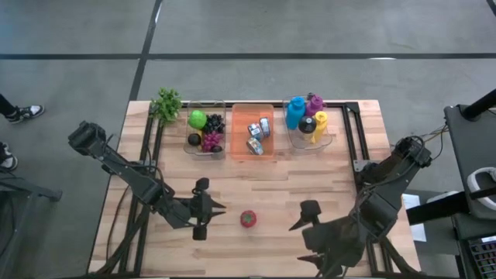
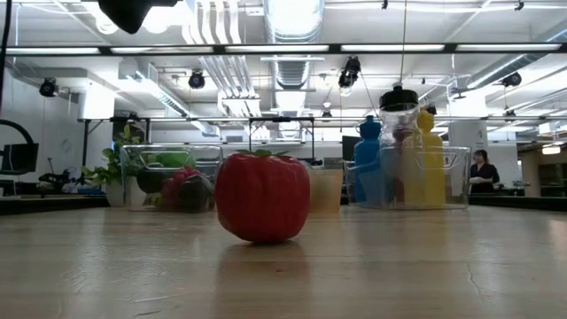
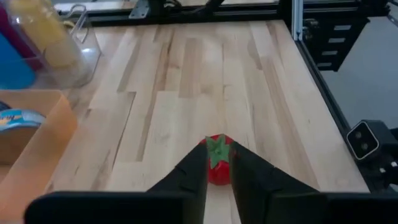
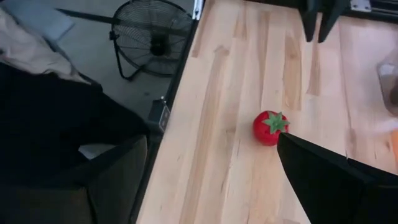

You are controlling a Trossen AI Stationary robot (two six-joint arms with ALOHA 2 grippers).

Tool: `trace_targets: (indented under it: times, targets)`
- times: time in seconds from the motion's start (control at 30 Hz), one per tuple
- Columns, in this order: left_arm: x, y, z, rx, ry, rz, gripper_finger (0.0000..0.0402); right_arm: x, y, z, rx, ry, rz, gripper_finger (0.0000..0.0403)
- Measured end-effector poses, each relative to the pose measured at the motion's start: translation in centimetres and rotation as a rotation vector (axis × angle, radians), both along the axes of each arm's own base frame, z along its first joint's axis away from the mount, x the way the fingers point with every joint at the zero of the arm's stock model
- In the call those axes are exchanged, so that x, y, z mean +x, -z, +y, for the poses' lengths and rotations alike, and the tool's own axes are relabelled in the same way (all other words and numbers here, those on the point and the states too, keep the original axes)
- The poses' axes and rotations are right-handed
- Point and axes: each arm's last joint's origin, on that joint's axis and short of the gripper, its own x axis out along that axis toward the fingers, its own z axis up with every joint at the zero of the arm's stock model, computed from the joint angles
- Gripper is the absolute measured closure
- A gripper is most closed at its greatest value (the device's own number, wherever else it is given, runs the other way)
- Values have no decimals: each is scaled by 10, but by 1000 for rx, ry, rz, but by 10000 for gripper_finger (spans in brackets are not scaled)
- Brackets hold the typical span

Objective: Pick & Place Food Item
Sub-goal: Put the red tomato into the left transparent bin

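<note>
Left gripper (image 1: 213, 218) nearly closed, empty, just short of the tomato (image 1: 248, 218). Red, round, glossy, with a green leafy cap, resting alone on the bare wooden table (image 1: 271, 186), well apart from the bins at the far edge. Right gripper (image 1: 308, 232) wide open, empty, near the fruit's other side.

The left gripper (image 1: 208, 208) hovered nearly closed just beside the red tomato (image 1: 248, 218); the right gripper (image 1: 304, 240) sat farther off, fingers spread
</note>
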Motion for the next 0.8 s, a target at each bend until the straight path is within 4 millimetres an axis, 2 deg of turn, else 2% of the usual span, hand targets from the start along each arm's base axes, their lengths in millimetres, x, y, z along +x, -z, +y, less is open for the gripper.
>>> trace_targets:
  times: [0.27,0.4,0.57,0.8]
  targets:
    - [2,-4,-3,37,86,-30,319,0,0,0,8,14,4,44]
    - [4,-7,-4,-1,76,-60,342,0,1,0,-6,1,2,44]
    - [4,-8,-5,0,81,-69,393,0,1,-1,-13,-2,5,44]
    - [12,-3,-14,32,133,-49,397,-2,1,1,-8,-8,5,44]
